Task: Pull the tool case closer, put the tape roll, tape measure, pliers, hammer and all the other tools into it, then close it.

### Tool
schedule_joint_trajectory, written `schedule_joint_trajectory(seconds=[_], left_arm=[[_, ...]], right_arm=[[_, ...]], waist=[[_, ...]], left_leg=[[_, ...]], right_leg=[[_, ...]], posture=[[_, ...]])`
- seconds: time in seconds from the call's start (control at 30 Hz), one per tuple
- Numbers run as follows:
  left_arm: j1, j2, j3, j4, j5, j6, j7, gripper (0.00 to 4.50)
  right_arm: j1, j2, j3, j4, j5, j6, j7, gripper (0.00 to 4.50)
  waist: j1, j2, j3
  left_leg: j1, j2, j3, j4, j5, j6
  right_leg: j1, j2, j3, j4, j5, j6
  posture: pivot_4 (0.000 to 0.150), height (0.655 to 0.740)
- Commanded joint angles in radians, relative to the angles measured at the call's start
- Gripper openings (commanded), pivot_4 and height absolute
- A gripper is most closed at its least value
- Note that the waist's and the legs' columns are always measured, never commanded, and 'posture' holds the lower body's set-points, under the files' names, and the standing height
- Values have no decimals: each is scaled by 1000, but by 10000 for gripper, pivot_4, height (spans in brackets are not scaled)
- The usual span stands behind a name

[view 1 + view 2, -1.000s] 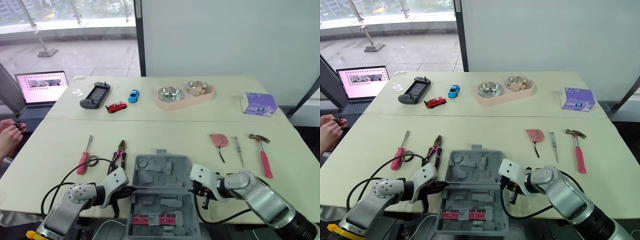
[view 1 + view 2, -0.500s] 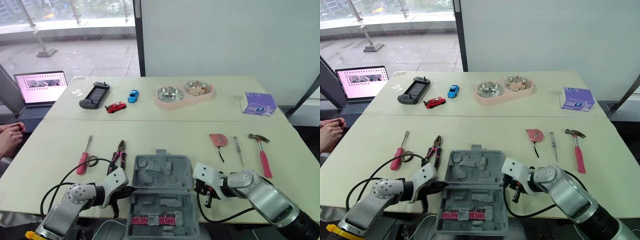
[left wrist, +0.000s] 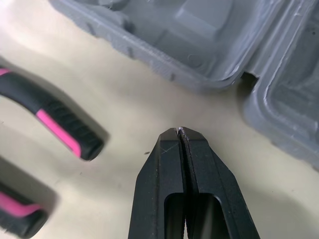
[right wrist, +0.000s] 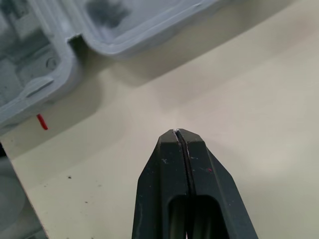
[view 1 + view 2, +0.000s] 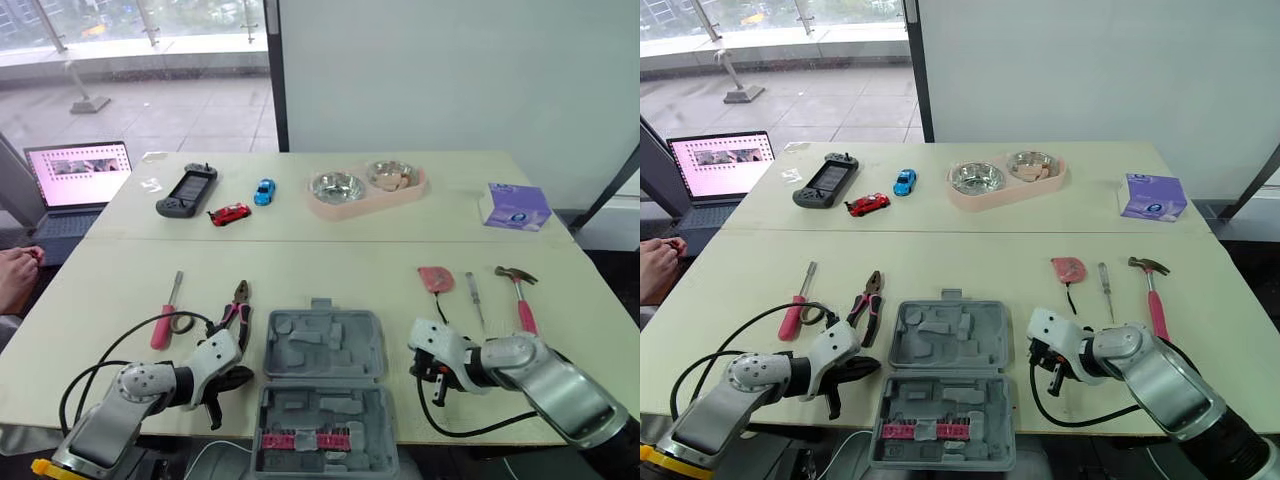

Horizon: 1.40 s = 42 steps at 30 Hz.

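Tool case [image 5: 325, 345] lies open at the near edge of the table [image 5: 330, 270], between both hands, with pink bits [image 5: 300, 441] in its near half. Left hand [image 3: 180, 132] is clenched, fingers pressed together, empty, just off the case's left side by the hinge, close to the pliers [image 5: 238, 308] handles. Right hand [image 4: 178, 132] is clenched too, empty, over bare table just right of the case. Pink screwdriver [image 5: 165, 312] and tape roll [image 5: 182, 322] lie left of the pliers. Tape measure [image 5: 436, 279], slim metal tool [image 5: 475, 298] and hammer [image 5: 520, 298] lie farther right, apart from the case.
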State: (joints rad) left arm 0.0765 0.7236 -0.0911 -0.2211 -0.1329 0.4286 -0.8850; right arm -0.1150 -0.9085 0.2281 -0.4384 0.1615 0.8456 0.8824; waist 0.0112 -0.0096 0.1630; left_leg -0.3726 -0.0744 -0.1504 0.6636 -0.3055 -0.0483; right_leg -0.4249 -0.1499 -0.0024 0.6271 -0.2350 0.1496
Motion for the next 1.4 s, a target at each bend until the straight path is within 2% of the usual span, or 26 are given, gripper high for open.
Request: schedule_joint_trajectory(seconds=[0.03,0.2,0.27,0.3,0.4,0.57,0.63,0.67,0.83,1.23,1.4], left_arm=[[34,63,174,-27,-83,11,-26,709],[118,130,544,3,-345,50,-193,709],[156,160,650,64,-382,60,-240,709],[178,179,688,102,-369,44,-252,246],[221,226,788,292,-310,-52,-256,8732],[224,233,873,552,-286,-169,-225,34022],[225,229,884,642,-270,-223,-206,43040],[230,230,882,686,-258,-254,-196,44575],[234,210,891,795,-269,-313,-167,44575],[204,183,888,818,-293,-391,-126,44575],[147,149,911,764,-350,-423,-114,44575]], right_arm=[[55,-16,-182,15,88,-147,70,0],[120,28,-490,191,226,-368,160,0],[127,18,-564,286,250,-432,206,0],[127,8,-591,338,254,-458,224,2461],[105,-17,-667,533,259,-523,257,12847],[113,-25,-693,713,243,-643,304,38532],[125,-16,-696,752,242,-674,308,45000],[133,-14,-694,771,234,-696,306,45000],[141,-3,-682,823,227,-751,290,45000],[132,0,-689,835,246,-750,265,45000],[129,22,-680,689,263,-697,196,45000]], waist=[[-1,-1,3],[0,-3,7],[-1,-2,8],[-2,-2,9],[-6,0,10],[-11,1,11],[-16,1,12],[-19,1,12],[-25,1,12],[-25,1,11],[-25,1,11]], left_leg=[[0,0,0,0,0,0],[0,0,1,0,0,0],[0,0,1,0,0,0],[0,1,2,0,0,0],[0,1,4,0,-1,1],[0,2,5,0,-1,1],[0,2,5,0,-1,1],[0,2,5,0,-1,1],[1,2,6,0,-1,1],[1,2,6,0,-1,1],[1,2,6,0,-1,1]], right_leg=[[0,0,0,0,0,0],[0,0,0,-1,0,0],[0,0,0,-1,1,-1],[0,0,0,-1,1,-1],[0,0,0,-2,1,-1],[0,0,0,-3,1,-2],[0,0,1,-3,1,-1],[0,0,1,-3,1,-1],[0,0,2,-3,1,-1],[0,0,2,-2,1,-2],[0,0,2,-2,1,-2]], posture=[[1500,7239],[1500,7239],[1500,7239],[1500,7239],[1500,7239],[1500,7239],[1500,7239],[1500,7239],[1500,7239],[1500,7239],[1500,7239]])
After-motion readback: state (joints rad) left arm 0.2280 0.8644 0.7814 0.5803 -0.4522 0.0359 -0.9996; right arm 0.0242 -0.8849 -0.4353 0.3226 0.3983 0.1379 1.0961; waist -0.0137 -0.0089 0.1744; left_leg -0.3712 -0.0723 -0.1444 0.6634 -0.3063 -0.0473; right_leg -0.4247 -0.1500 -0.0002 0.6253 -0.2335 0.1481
